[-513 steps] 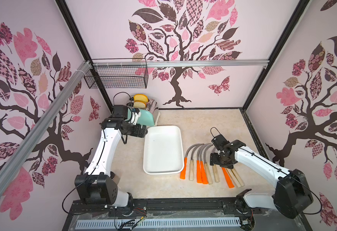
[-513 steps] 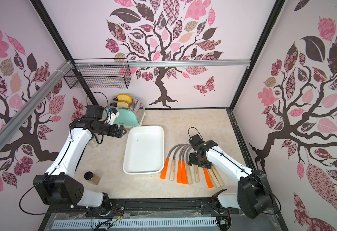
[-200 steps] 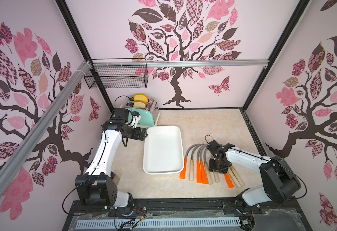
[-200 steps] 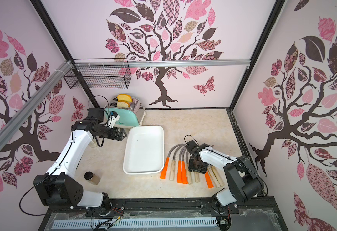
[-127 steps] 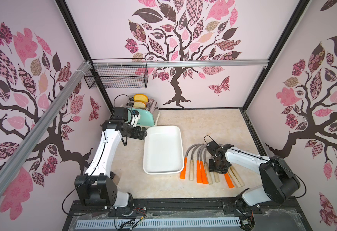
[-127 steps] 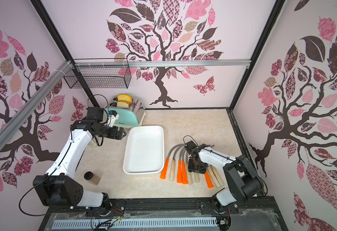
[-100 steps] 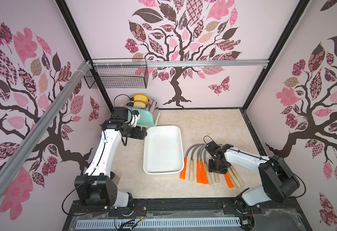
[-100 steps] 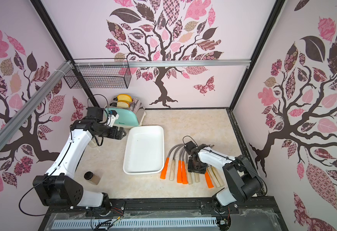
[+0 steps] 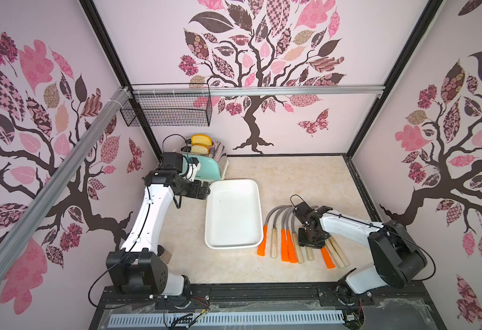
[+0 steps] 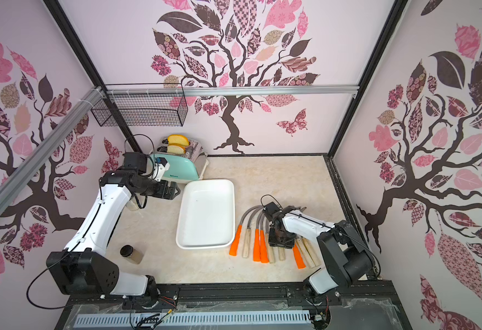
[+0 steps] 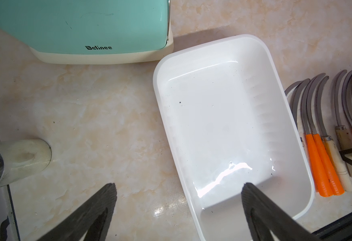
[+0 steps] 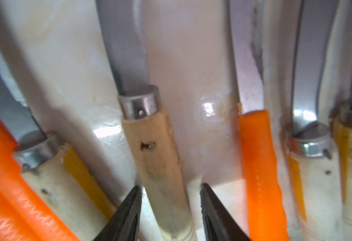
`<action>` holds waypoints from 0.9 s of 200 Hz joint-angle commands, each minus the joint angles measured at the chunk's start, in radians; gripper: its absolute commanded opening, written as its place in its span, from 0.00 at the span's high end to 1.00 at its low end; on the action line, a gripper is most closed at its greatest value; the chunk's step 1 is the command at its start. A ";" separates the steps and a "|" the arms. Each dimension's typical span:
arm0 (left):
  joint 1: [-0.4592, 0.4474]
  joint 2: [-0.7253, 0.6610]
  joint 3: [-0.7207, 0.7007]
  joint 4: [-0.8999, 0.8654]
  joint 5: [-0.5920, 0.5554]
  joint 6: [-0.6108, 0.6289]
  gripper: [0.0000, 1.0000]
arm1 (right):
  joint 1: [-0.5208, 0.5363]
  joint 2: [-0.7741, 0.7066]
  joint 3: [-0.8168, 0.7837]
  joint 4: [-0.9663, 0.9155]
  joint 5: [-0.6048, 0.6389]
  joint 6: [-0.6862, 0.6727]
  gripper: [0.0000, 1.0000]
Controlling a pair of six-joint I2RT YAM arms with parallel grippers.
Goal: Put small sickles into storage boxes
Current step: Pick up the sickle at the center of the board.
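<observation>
Several small sickles (image 9: 288,237) with grey curved blades lie side by side on the counter, right of the white storage box (image 9: 234,213), which holds nothing. Some handles are orange, others pale wood. My right gripper (image 9: 309,241) is down on the row. In the right wrist view it (image 12: 170,186) stands open, its fingers either side of a wooden handle (image 12: 154,150) with a small gap on each side. An orange handle (image 12: 258,158) lies beside it. My left gripper (image 11: 178,186) is wide open above the box's left rim (image 11: 160,116), holding nothing.
A mint toaster (image 9: 208,165) with bread slices stands at the back left, close to the box. A black wire basket (image 9: 166,110) hangs on the back rail. A dark-lidded jar (image 10: 131,254) stands near the left arm's base, and a pale cylinder (image 11: 18,160) stands left of the box.
My right gripper has come down from above the blades onto the handles, and its jaws have narrowed around a wooden handle. The left arm has barely shifted.
</observation>
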 commanded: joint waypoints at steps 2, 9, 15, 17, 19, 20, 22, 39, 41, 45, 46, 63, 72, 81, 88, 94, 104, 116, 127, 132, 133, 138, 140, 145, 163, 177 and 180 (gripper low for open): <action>0.004 -0.034 0.021 -0.008 0.004 0.017 0.02 | 0.009 0.003 -0.015 -0.010 0.013 0.011 0.53; 0.004 -0.035 0.022 -0.010 0.001 0.019 0.02 | 0.010 0.002 -0.018 -0.004 0.011 0.011 0.54; 0.005 -0.035 0.023 -0.010 0.000 0.020 0.02 | 0.009 0.001 -0.019 0.001 0.010 0.013 0.54; 0.005 -0.035 0.023 -0.009 -0.001 0.021 0.02 | 0.009 0.001 -0.019 0.001 0.009 0.013 0.54; 0.004 -0.035 0.023 -0.009 -0.001 0.020 0.02 | 0.009 0.001 -0.019 0.003 0.008 0.013 0.54; 0.004 -0.035 0.022 -0.008 -0.001 0.020 0.02 | 0.010 0.001 -0.019 0.004 0.007 0.013 0.54; 0.004 -0.035 0.022 -0.008 -0.001 0.020 0.02 | 0.010 0.003 -0.019 0.004 0.008 0.013 0.54; 0.004 -0.035 0.022 -0.008 -0.002 0.019 0.02 | 0.011 0.012 -0.014 0.011 0.005 0.011 0.56; 0.004 -0.035 0.023 -0.008 -0.003 0.018 0.02 | 0.011 0.014 -0.013 0.011 0.005 0.011 0.56; 0.004 -0.035 0.023 -0.008 -0.001 0.018 0.02 | 0.012 0.015 -0.011 0.011 0.005 0.010 0.56; 0.004 -0.036 0.024 -0.007 -0.001 0.018 0.02 | 0.012 0.017 -0.010 0.011 0.005 0.010 0.56; 0.005 -0.036 0.024 -0.005 0.000 0.016 0.02 | 0.011 0.031 0.000 0.013 0.007 0.004 0.57; 0.004 -0.035 0.024 -0.005 -0.001 0.013 0.02 | 0.012 0.038 0.003 0.014 0.005 0.001 0.58; 0.005 -0.035 0.023 -0.004 0.001 0.012 0.02 | 0.013 0.042 0.007 0.020 -0.002 -0.004 0.58; 0.004 -0.036 0.023 -0.004 0.002 0.010 0.02 | 0.013 0.044 0.009 0.025 -0.003 -0.004 0.59; 0.004 -0.039 0.020 -0.004 0.002 0.010 0.02 | 0.013 0.046 0.011 0.026 -0.003 -0.003 0.59; 0.004 -0.039 0.019 -0.004 0.003 0.009 0.02 | 0.013 0.049 0.013 0.028 0.000 -0.006 0.60; 0.004 -0.035 0.021 -0.006 0.004 0.010 0.02 | 0.013 0.054 0.014 0.032 0.000 -0.007 0.60; 0.004 -0.034 0.021 -0.007 0.005 0.010 0.02 | 0.013 0.060 0.015 0.035 0.000 -0.009 0.60; 0.004 -0.034 0.021 -0.007 0.003 0.011 0.02 | 0.014 0.063 0.015 0.037 0.000 -0.010 0.60; 0.004 -0.033 0.021 -0.006 0.002 0.011 0.02 | 0.013 0.063 0.016 0.037 -0.001 -0.010 0.60; 0.004 -0.034 0.021 -0.005 0.000 0.011 0.02 | 0.013 0.066 0.016 0.039 0.000 -0.011 0.60; 0.005 -0.034 0.021 -0.004 -0.001 0.012 0.02 | 0.013 0.067 0.016 0.040 0.001 -0.012 0.60; 0.004 -0.033 0.021 0.001 -0.005 0.010 0.02 | 0.013 0.071 0.017 0.041 0.002 -0.013 0.61; 0.004 -0.032 0.022 0.008 -0.012 0.004 0.02 | 0.014 0.083 0.024 0.042 0.009 -0.018 0.62; 0.004 -0.030 0.025 0.009 -0.010 0.000 0.02 | 0.013 0.090 0.029 0.042 0.010 -0.021 0.63; 0.004 -0.030 0.025 0.009 -0.010 0.001 0.02 | 0.013 0.092 0.032 0.041 0.012 -0.022 0.63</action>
